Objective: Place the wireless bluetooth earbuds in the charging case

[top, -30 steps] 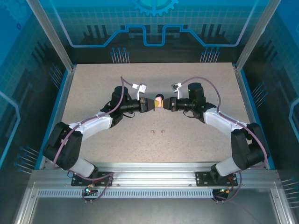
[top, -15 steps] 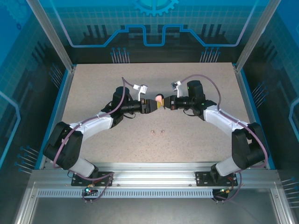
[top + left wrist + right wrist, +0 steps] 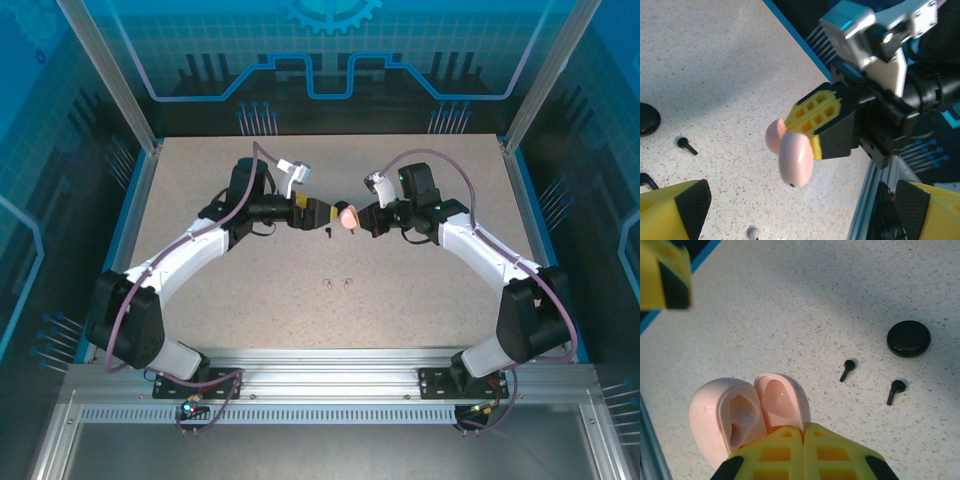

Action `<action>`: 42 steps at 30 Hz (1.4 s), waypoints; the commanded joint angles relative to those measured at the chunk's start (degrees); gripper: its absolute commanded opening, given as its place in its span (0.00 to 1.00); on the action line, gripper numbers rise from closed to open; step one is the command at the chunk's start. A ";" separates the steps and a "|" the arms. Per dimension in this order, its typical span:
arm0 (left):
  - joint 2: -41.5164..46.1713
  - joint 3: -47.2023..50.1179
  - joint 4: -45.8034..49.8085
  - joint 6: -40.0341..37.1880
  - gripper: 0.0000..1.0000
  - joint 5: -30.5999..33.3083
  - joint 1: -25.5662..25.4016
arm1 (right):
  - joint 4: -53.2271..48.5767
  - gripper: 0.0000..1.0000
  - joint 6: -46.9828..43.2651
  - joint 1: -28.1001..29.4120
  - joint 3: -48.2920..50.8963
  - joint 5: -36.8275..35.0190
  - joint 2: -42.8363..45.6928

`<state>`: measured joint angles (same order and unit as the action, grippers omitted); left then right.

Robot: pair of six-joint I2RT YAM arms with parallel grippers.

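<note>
Earbuds out of their cases, loose on the table (image 3: 200,180).
One black bud (image 3: 846,369) and a second black bud (image 3: 896,390) lying apart, near the round black case (image 3: 908,338); one pale bud (image 3: 329,284) just beside a second pale bud (image 3: 347,283), nearer the arm bases. Pink case (image 3: 747,410) open, held above the table, clamped at its edge by the right gripper (image 3: 804,432). Left gripper (image 3: 322,213) just beside it, fingers spread apart, holding nothing.
</note>
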<state>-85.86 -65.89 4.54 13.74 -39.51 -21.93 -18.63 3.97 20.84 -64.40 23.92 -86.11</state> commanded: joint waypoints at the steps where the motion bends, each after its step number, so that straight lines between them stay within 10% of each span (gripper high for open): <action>1: -4.09 -6.47 16.14 -10.13 0.95 -7.49 0.16 | -5.37 0.00 -8.09 0.20 -3.24 -1.69 0.70; 19: -16.97 -21.42 32.16 -19.15 0.53 -13.92 -0.73 | -9.57 0.00 -11.17 5.79 -9.05 -3.68 -3.32; 42: -19.48 -21.47 31.92 -19.46 0.48 -16.30 -0.81 | -10.63 0.00 -11.35 6.14 -11.51 -2.89 -4.16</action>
<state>-104.42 -85.82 36.18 -4.99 -53.54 -22.39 -27.92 -6.52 26.00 -74.02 20.10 -89.43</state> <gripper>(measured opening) 0.479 0.042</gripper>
